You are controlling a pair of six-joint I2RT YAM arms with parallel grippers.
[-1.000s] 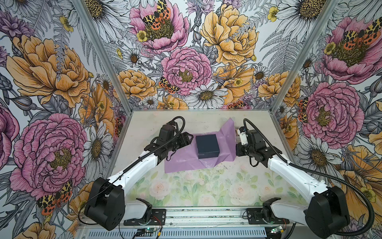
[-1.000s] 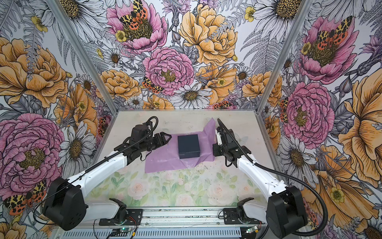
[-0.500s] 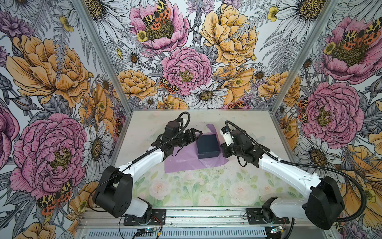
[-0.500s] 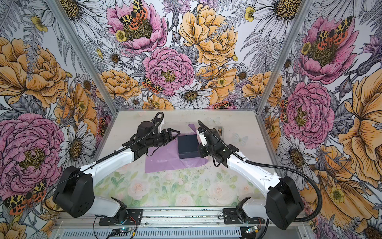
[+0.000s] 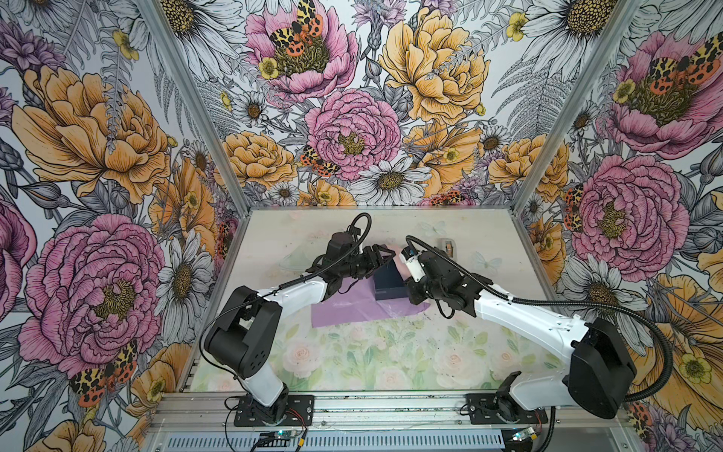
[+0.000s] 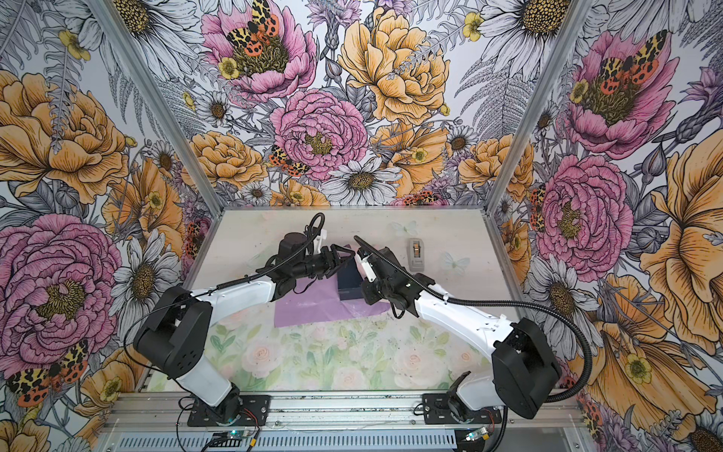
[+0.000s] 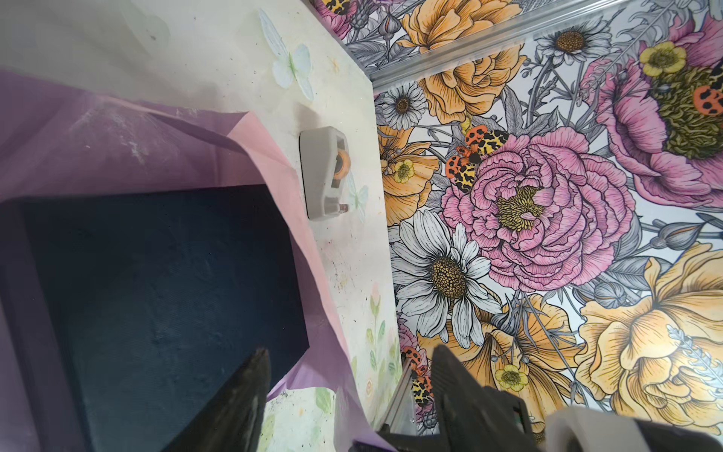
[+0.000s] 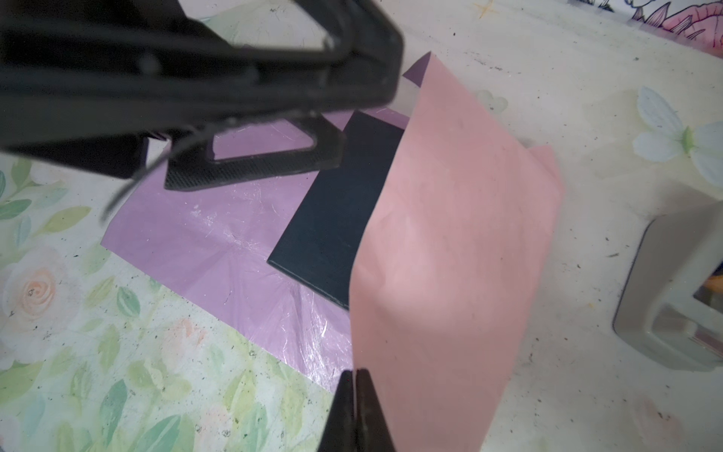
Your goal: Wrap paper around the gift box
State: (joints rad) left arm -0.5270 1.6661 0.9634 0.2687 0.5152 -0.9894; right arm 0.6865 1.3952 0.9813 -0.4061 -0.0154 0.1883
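Lighting bright, diffuse; shadows faint. Top views sharp, stretched toward 3 and 9 o'clock; left gripper (image 8: 367, 111) blurred; paper (image 8: 313, 332) glints.

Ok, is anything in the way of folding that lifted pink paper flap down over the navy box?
Only the left gripper, jaws open, hovering at the edge of the flat navy cardboard box opposite the flap of creased lilac-and-pink paper. Its top looks bare.

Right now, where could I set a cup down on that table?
Freest: the front of the table, between the paper and the front rail. Also its far left corner. Crowded: the middle, where left pincer and right pincer meet at the gift box; the tape dispenser sits back right.
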